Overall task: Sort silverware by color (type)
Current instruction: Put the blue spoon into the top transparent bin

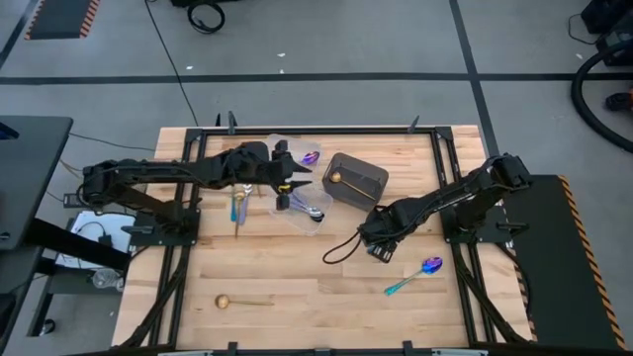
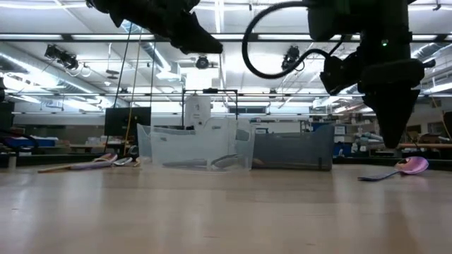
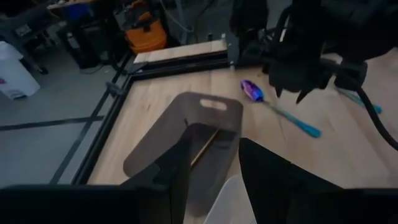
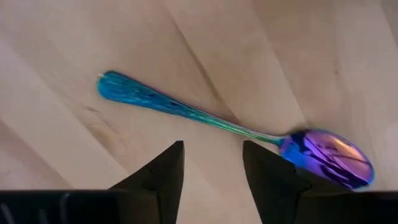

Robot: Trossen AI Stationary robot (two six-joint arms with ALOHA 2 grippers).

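Note:
An iridescent purple-blue spoon with a teal handle [image 4: 205,117] lies flat on the wooden table [image 1: 297,277] at the near right [image 1: 415,276]. My right gripper [image 4: 212,155] hangs open just above another such spoon farther back, pointing down, touching nothing [image 1: 381,249]. My left gripper [image 3: 214,155] stands open in the air over the clear tubs [image 1: 282,163], facing the dark bin [image 3: 199,118], empty. A gold spoon [image 1: 336,178] lies in the bin. Another purple-blue spoon [image 1: 310,157] rests in a far tub.
A gold spoon [image 1: 237,301] lies near the front left edge. More spoons [image 1: 237,206] lie left of the tubs, and a silver one [image 1: 315,211] in the near clear tub. A black cable loops beside my right arm [image 1: 341,249]. Metal rails frame the table.

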